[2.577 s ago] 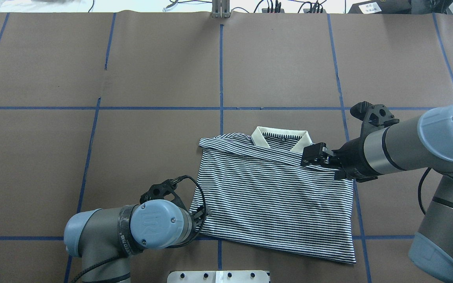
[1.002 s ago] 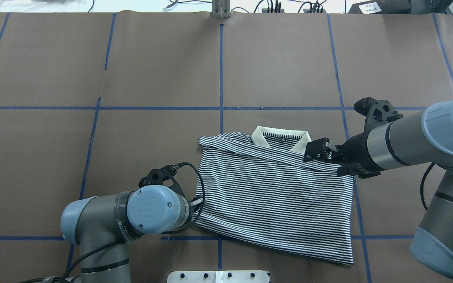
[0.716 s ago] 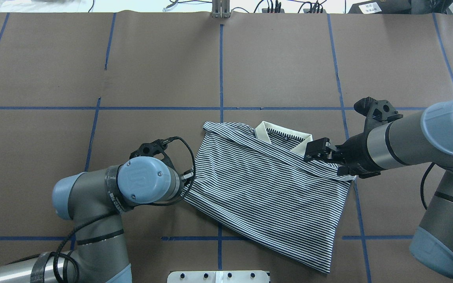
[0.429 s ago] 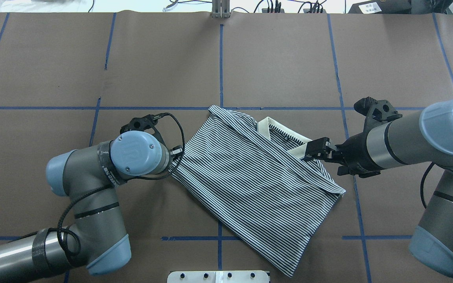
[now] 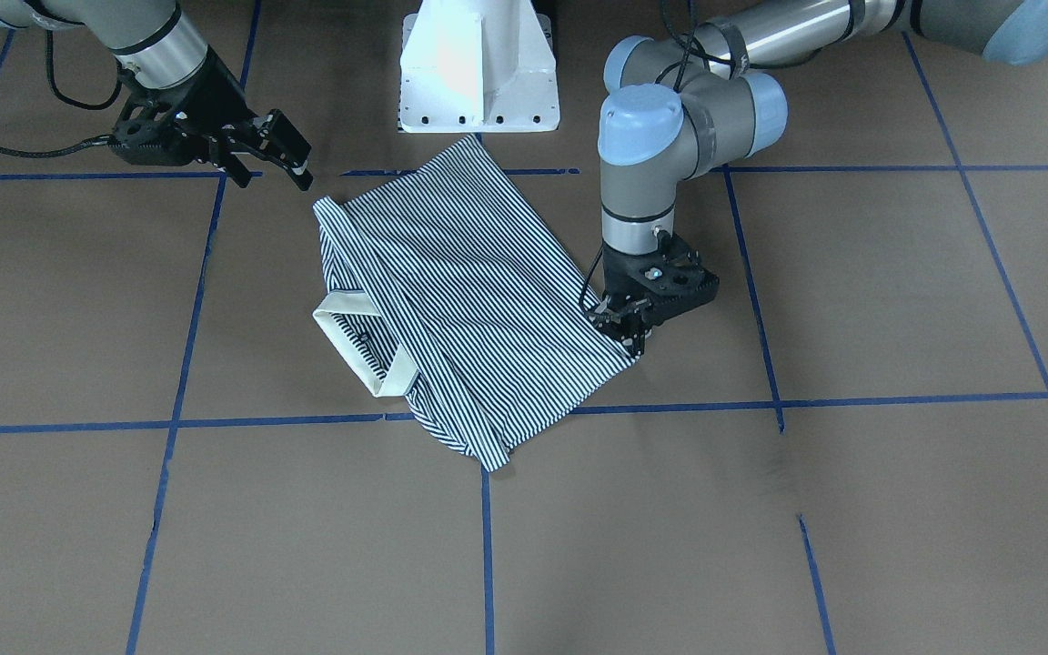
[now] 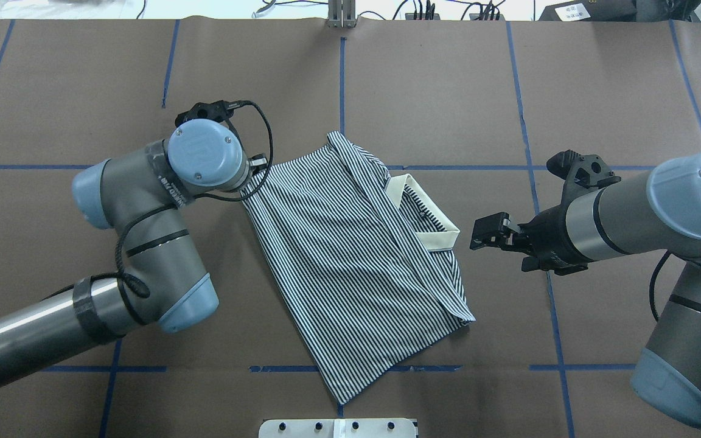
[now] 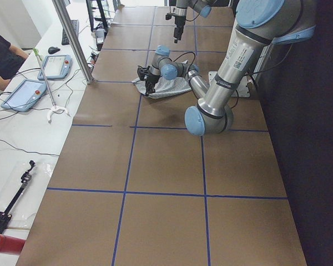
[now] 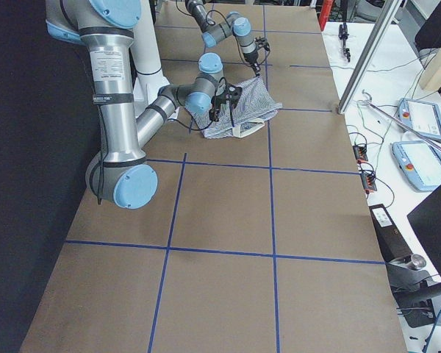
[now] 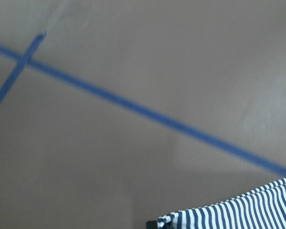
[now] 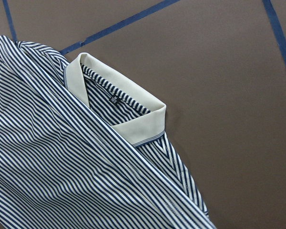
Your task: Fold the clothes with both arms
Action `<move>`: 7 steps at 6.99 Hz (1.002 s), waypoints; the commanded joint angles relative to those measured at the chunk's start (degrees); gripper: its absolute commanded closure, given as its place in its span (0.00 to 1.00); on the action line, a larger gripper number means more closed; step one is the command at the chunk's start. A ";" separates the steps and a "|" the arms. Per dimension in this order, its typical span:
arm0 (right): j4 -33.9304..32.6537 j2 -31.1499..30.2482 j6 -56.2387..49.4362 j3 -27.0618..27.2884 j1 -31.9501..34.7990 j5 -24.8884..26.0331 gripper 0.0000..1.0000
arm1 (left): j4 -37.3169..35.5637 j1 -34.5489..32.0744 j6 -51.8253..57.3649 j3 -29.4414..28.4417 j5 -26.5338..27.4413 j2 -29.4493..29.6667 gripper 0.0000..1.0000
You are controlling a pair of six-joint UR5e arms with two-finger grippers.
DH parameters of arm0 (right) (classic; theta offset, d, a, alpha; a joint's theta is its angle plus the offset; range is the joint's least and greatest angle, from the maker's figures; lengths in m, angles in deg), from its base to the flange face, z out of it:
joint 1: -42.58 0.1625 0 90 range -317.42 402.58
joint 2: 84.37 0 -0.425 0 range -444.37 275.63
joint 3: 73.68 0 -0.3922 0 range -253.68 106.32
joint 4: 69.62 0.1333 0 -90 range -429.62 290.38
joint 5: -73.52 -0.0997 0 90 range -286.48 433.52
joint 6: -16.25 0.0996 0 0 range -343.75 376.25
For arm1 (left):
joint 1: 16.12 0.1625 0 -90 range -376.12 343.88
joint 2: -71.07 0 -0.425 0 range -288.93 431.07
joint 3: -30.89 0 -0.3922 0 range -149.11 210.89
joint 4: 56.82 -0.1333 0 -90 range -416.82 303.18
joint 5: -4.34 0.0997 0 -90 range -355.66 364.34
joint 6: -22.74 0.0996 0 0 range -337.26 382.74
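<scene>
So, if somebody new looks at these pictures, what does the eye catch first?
First, the striped polo shirt, lying folded and askew in the middle of the table, its cream collar on the robot's right side. The left claw pinches the shirt's corner, while the right claw hangs open just beside the collar, touching nothing.

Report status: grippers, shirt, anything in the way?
Left gripper shut on a corner of the polo shirt. Right gripper open, off the cloth, beside the collar. Shirt partly folded, askew on table. No obstruction visible.
</scene>
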 commanded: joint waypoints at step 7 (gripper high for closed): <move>0.00 0.10 0.09 0.30 -0.01 0.62 0.00 | 26.35 -5.08 10.71 -29.28 8.23 12.31 0.01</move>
